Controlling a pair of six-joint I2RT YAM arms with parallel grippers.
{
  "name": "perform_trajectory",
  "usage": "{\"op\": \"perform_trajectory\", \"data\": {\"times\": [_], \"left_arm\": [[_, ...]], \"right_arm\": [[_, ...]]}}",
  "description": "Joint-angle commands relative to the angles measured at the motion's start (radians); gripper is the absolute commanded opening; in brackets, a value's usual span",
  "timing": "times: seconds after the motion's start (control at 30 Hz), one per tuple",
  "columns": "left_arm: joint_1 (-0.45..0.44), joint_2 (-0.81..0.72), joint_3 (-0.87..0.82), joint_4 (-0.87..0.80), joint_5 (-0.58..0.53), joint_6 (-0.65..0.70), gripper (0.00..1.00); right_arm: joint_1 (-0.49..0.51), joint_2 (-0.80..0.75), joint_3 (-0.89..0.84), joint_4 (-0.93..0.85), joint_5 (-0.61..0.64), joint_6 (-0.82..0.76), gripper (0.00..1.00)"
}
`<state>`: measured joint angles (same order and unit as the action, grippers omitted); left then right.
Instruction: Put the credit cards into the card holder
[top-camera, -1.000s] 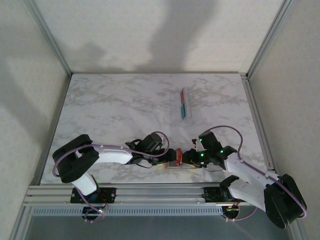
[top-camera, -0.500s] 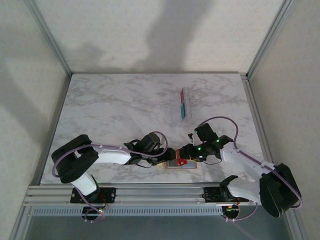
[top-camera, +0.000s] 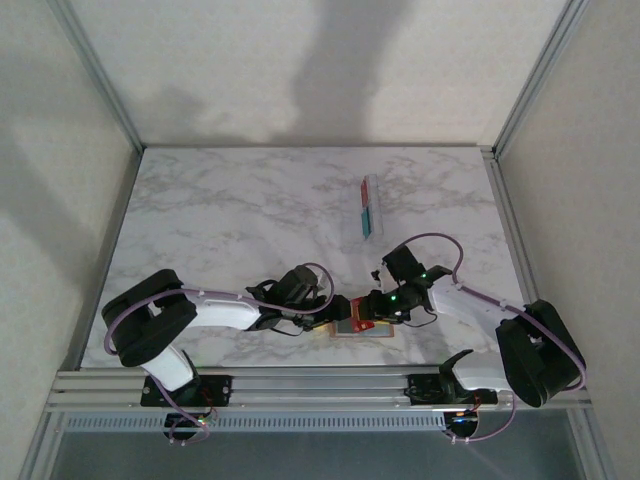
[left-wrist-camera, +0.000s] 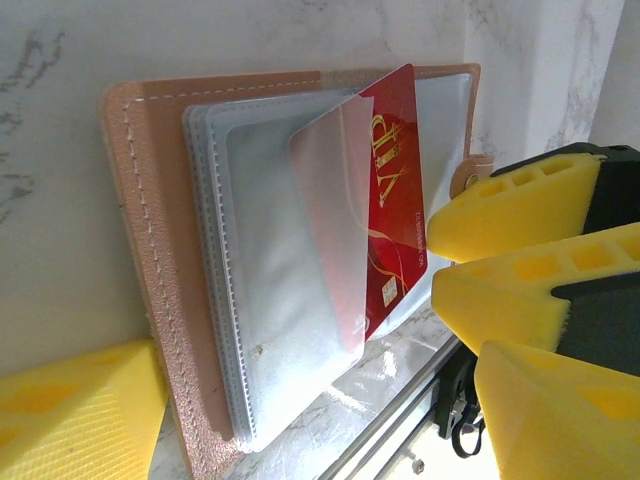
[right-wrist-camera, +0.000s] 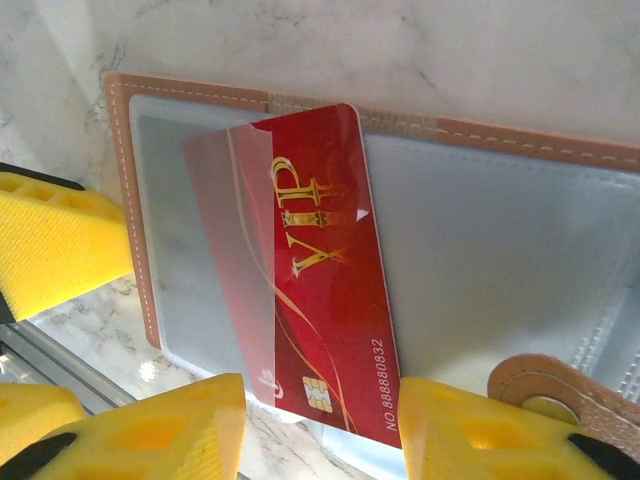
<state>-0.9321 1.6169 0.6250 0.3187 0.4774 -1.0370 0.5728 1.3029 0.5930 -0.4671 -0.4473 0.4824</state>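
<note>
The card holder (top-camera: 352, 327) lies open near the table's front edge, tan leather (left-wrist-camera: 140, 250) with clear pockets (right-wrist-camera: 480, 260). A red credit card (right-wrist-camera: 330, 300) marked VIP sits slanted, its upper left part under a clear pocket flap. My right gripper (right-wrist-camera: 320, 405) straddles the card's lower end, a yellow finger (right-wrist-camera: 470, 430) against each long edge. My left gripper (left-wrist-camera: 310, 375) is open wide across the holder, one finger (left-wrist-camera: 80, 400) at its leather edge. From above, the left gripper (top-camera: 322, 318) and the right gripper (top-camera: 368, 312) meet over the holder. More credit cards (top-camera: 368, 208), teal and red, lie further back.
The aluminium rail (top-camera: 300, 385) of the table front runs just below the holder. Marble tabletop (top-camera: 230, 220) stretches behind and to the left. Frame posts and white walls enclose the table on three sides.
My right arm has swung in toward the middle, carrying its gripper a little left onto the holder. The left arm has barely moved.
</note>
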Motion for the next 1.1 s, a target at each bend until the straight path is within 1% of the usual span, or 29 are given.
{"op": "perform_trajectory", "data": {"times": [0.0,0.2,0.27,0.37,0.47,0.53,0.6,0.73,0.83,0.93,1.07], "left_arm": [[-0.008,0.064,-0.022,0.115,-0.005,-0.001,0.79],[-0.008,0.076,-0.023,0.128,0.004,-0.005,0.79],[-0.008,0.079,-0.023,0.129,0.006,-0.005,0.79],[-0.008,0.08,-0.022,0.126,0.004,-0.005,0.78],[-0.008,0.078,-0.027,0.126,0.004,-0.004,0.79],[-0.008,0.076,-0.029,0.127,0.004,-0.003,0.79],[-0.008,0.073,-0.034,0.126,0.001,-0.004,0.79],[-0.008,0.077,-0.035,0.137,0.004,-0.007,0.79],[-0.008,0.08,-0.034,0.142,0.005,-0.009,0.78],[-0.009,0.079,-0.038,0.146,0.008,-0.011,0.78],[-0.009,0.076,-0.039,0.141,0.009,-0.01,0.78]], "right_arm": [[-0.006,-0.002,0.002,0.021,-0.033,-0.006,0.44],[0.015,-0.007,-0.006,0.036,-0.059,0.021,0.44],[0.015,-0.011,0.0,0.024,-0.046,0.014,0.44],[0.015,-0.028,0.03,-0.033,0.015,-0.018,0.49],[0.007,-0.037,0.058,-0.075,0.05,-0.04,0.54],[-0.004,-0.034,0.062,-0.085,0.064,-0.053,0.55],[-0.007,-0.018,0.056,-0.076,0.051,-0.053,0.55],[-0.003,0.03,0.022,-0.023,-0.012,-0.039,0.53],[-0.002,0.051,0.003,0.001,-0.014,-0.031,0.5],[0.002,0.051,-0.001,0.008,-0.031,-0.036,0.45],[0.006,0.047,0.003,0.008,-0.048,-0.034,0.41]]}}
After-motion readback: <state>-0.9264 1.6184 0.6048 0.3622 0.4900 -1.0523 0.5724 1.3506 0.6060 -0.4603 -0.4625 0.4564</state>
